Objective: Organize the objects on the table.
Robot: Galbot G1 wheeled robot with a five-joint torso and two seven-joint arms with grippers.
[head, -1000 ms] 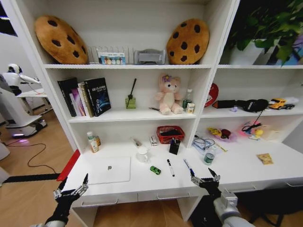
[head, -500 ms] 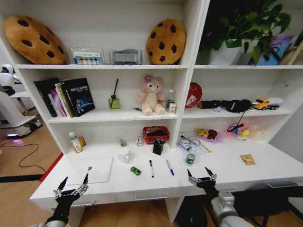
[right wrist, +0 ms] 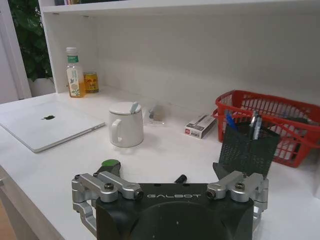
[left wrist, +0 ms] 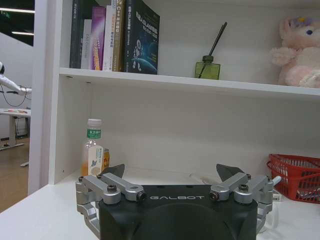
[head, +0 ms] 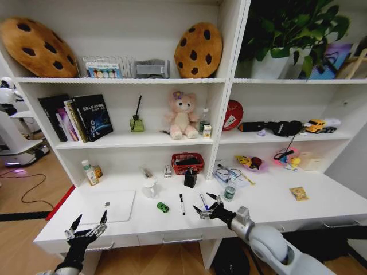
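On the white table (head: 275, 201) lie a silver-white laptop (head: 109, 206), a tiny green toy car (head: 163, 207), a black pen (head: 182, 204), a blue pen (head: 203, 200) and a clear bottle with a green label (head: 229, 193). My right gripper (head: 207, 210) hovers open low over the desk, right at the near end of the blue pen, holding nothing. The right wrist view has that gripper (right wrist: 165, 172) open, with the green car (right wrist: 110, 164) and a black pen tip (right wrist: 180, 178) just beyond its fingers and the laptop (right wrist: 47, 125) farther off. My left gripper (head: 88, 224) stands open at the desk's front left edge, near the laptop.
Behind the pens stand a white mug (head: 150, 188), a black mesh pen holder (head: 190, 178) and a red basket (head: 187, 162). A small bottle (head: 88, 172) stands at the back left. Shelves with books (head: 80, 117) and a pink teddy bear (head: 182, 116) rise behind the desk.
My right arm has reached forward and left from the desk's front edge over the tabletop to the blue pen. The left gripper has stayed put. The camera shifted early on.
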